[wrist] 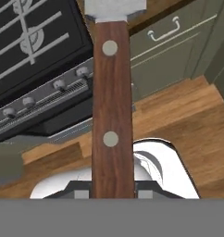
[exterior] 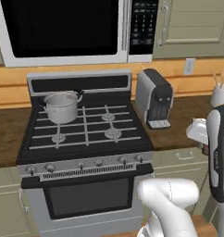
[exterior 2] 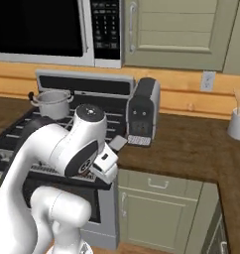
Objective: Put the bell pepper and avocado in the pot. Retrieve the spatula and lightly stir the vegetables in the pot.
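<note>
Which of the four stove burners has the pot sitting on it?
The back-left burner: the pot stands there, nearest the control panel's left end. The other three burners are bare grates.

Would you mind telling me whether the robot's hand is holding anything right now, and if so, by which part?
The hand is shut on the spatula, gripping the lower end of its reddish-brown handle, with the grey blade pointing away.

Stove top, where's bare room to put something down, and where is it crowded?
Free: the three burners on the stove away from the pot, and the brown counter between the coffee machine and the white utensil holder. Crowded: the back-left burner, taken by the pot, and the counter strip at the coffee machine's foot.
</note>
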